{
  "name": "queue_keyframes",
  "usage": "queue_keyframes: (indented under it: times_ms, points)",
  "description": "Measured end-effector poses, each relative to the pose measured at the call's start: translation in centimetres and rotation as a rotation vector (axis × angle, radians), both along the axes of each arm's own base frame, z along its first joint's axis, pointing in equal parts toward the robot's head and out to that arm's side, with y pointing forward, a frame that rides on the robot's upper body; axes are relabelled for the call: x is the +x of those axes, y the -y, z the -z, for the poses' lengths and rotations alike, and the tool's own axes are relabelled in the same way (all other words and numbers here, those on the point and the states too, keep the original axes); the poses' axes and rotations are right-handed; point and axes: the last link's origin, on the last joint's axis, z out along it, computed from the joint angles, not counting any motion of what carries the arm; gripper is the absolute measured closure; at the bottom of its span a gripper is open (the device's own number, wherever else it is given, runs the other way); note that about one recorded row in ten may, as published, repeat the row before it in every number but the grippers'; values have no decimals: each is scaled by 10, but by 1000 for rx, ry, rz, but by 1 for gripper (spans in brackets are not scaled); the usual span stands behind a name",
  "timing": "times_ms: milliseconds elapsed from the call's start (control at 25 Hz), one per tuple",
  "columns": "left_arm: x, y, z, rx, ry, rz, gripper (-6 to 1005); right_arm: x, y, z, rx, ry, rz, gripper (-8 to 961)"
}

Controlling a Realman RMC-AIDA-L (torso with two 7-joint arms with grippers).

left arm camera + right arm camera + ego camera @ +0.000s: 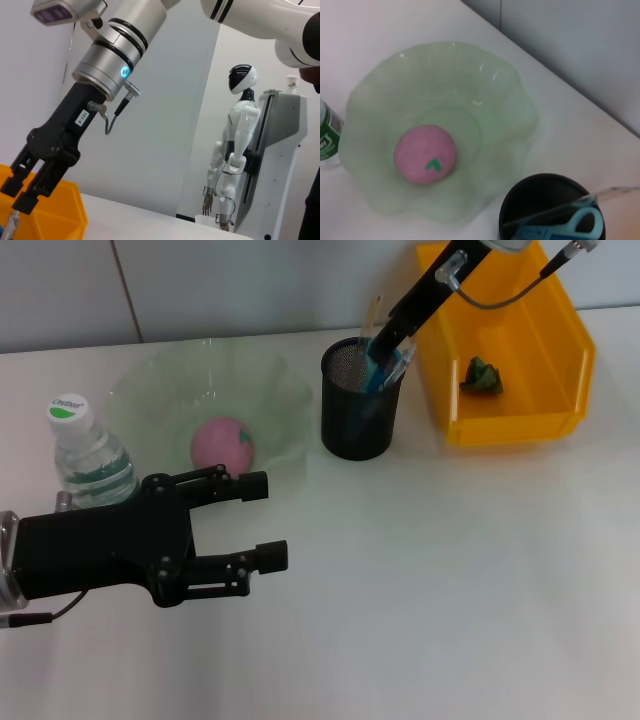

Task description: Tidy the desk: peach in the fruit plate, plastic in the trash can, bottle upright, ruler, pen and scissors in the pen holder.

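- Broadly, a white desk (450,590) fills the head view, with every task item grouped along its far side.
- Farthest right sits a yellow bin (520,350) serving as the trash can; a crumpled green scrap of plastic (482,376) lies inside it.
- To the left is a pale green, wavy-edged fruit plate (150,400), and the pink peach (223,445) rests in its middle.
- Between plate and bin stands a black mesh pen holder (360,415).
- Near the left edge, a clear bottle (88,455) with a white cap stands upright, just beside the plate.
- Low on the left, the left gripper (268,522) hovers above bare desk near the plate, its two fingers spread apart and holding nothing.
- From the top, the right gripper (383,352) reaches down into the pen holder's mouth, around blue-handled items.
- Its fingers are half open, while the tips sit against the blue items; whether they are moving cannot be told.
- Judging from this, the step in hand is dropping the last stationery into the holder.
- To do it well, the fingers should part only once the item stands low in the cup, then lift straight up so the holder is not tipped.
- Blue scissors (570,225) and a clear ruler (615,192) show in the right wrist view; a pen is hard to make out.
- Only a corner of the bin shows in the left wrist view.
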Motion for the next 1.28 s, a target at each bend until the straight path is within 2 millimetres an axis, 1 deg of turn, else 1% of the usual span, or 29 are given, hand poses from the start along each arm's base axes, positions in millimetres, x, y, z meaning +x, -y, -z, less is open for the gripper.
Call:
queue_keyframes:
  times_ms: [80,120,160,240,280,320,360,440,520,600,680,720,760,880,960,1080,1160,1280]
  points:
    - [0,0,0,0,0,0,194,-1,2,-3,14,-20,-14,443]
    - [0,0,0,-1,1,-2,194,-2,8,-10,27,-56,-45,425]
    - [0,0,0,-1,1,-2,194,-2,8,-10,27,-56,-45,407]
    - [0,0,0,-3,1,-4,194,1,18,-19,46,-110,-73,371]
    - [-1,1,1,-7,3,-11,194,5,25,-24,61,-153,-86,353]
    - [-2,1,1,-9,3,-14,194,14,39,-33,86,-253,-119,330]
    - [-2,1,1,-9,3,-14,194,14,39,-33,86,-253,-119,307]
    - [-5,1,3,-23,-4,-32,194,26,56,-40,93,-388,-164,261]
    - [-7,0,4,-30,-10,-37,194,42,74,-44,86,-518,-194,215]
    - [-8,0,5,-40,-19,-43,194,61,90,-47,87,-630,-218,215]
    - [-11,0,8,-52,-31,-51,194,81,104,-45,87,-713,-228,214]
    - [-12,0,9,-54,-35,-53,193,104,118,-41,90,-795,-234,214]
    - [-12,0,9,-54,-35,-53,193,104,118,-41,90,-795,-234,214]
    - [-16,0,14,-58,-74,-57,193,135,137,-29,63,-902,-215,214]
    - [-18,0,19,-57,-92,-57,193,152,148,-21,20,-940,-187,213]
    - [-20,1,21,-56,-96,-66,193,173,162,-9,-12,-955,-165,213]
    - [-23,1,22,-57,-95,-79,193,185,171,-2,-11,-944,-193,213]
    - [-23,0,23,-56,-97,-81,191,196,184,8,3,-924,-248,213]
